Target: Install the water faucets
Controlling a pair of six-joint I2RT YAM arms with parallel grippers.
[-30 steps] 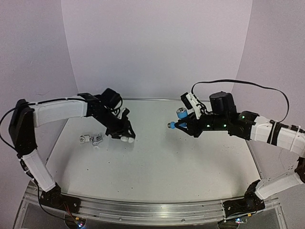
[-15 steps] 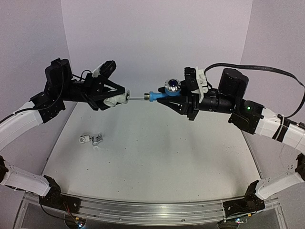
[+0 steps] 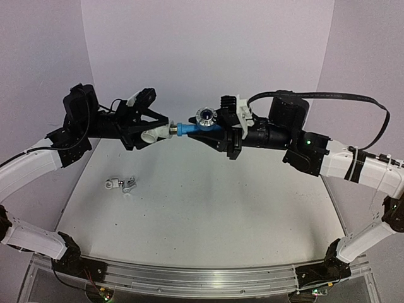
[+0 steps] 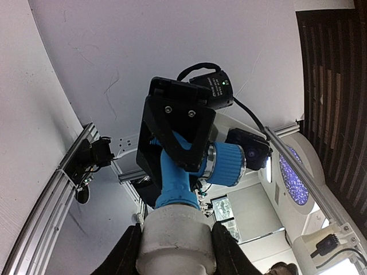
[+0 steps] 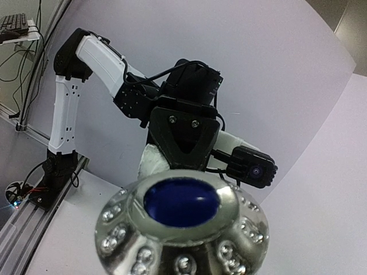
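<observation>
In the top view my left gripper [image 3: 153, 134] is shut on a white stubby fitting [image 3: 158, 133], held high above the table. My right gripper [image 3: 211, 132] is shut on the light blue faucet [image 3: 188, 129], whose round silver knob [image 3: 205, 115] has a dark blue cap. The faucet's end is at the fitting's mouth, with its thread still showing. The left wrist view shows the fitting [image 4: 175, 240] between my fingers [image 4: 129, 255], with the blue faucet [image 4: 175, 177] at its mouth. In the right wrist view the knob [image 5: 178, 220] fills the lower middle of the frame and hides my fingers. The silver faucet [image 3: 129, 184] lies on the table at the left.
A small white piece [image 3: 112, 184] lies touching the silver faucet on the white table [image 3: 208, 208]. White walls stand behind and on both sides. The arm bases and a metal rail [image 3: 202, 278] run along the near edge.
Both arms rose from the table and came together in the air. The gap closed: the blue faucet's silver threaded end, bare half a second ago, now sits at the mouth of the white fitting, still partly bare.
</observation>
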